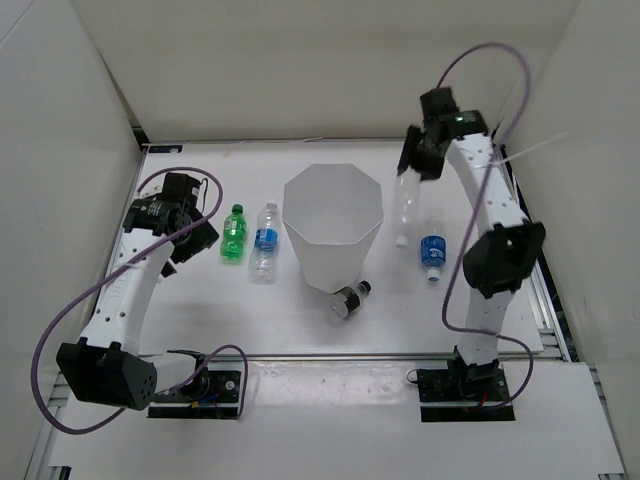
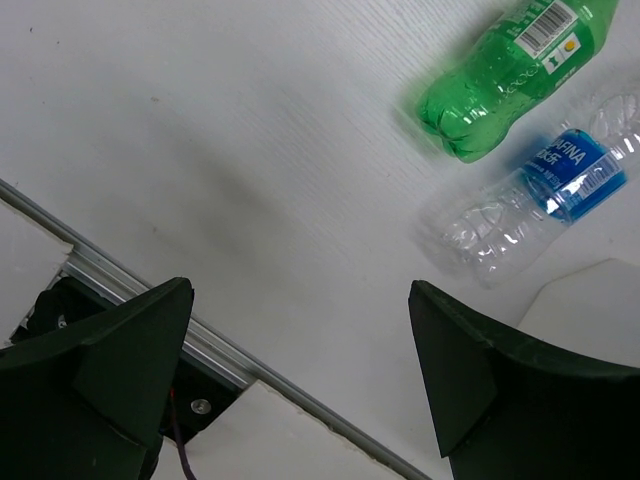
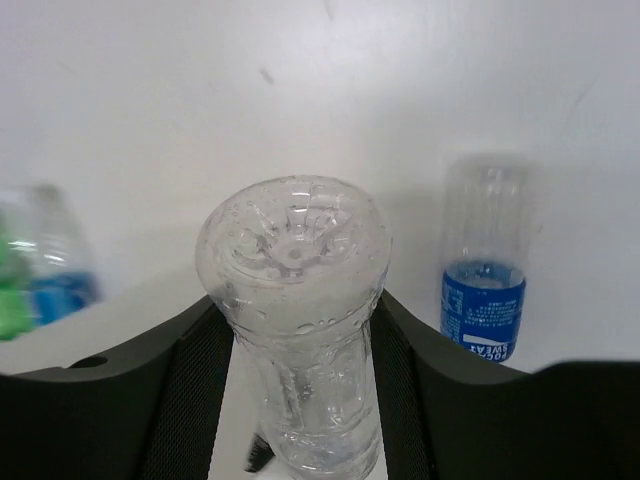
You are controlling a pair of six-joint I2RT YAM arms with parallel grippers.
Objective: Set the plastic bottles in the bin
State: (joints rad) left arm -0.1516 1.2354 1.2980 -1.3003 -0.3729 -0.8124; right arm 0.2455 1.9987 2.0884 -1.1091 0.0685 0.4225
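The white octagonal bin (image 1: 333, 232) stands mid-table. My right gripper (image 1: 414, 160) is shut on the plain clear bottle (image 1: 404, 207), which hangs cap-down above the table to the right of the bin; its base fills the right wrist view (image 3: 296, 300). A clear bottle with a blue label (image 1: 432, 255) lies right of the bin and also shows in the right wrist view (image 3: 484, 280). The green bottle (image 1: 233, 233) and another blue-label bottle (image 1: 265, 241) lie left of the bin, both in the left wrist view (image 2: 505, 75) (image 2: 545, 195). The dark bottle (image 1: 350, 298) lies in front of the bin. My left gripper (image 1: 200, 232) is open and empty, left of the green bottle.
White walls enclose the table on three sides. An aluminium rail (image 2: 150, 300) runs along the table's left edge near my left gripper. Purple cables (image 1: 480, 60) loop from both arms.
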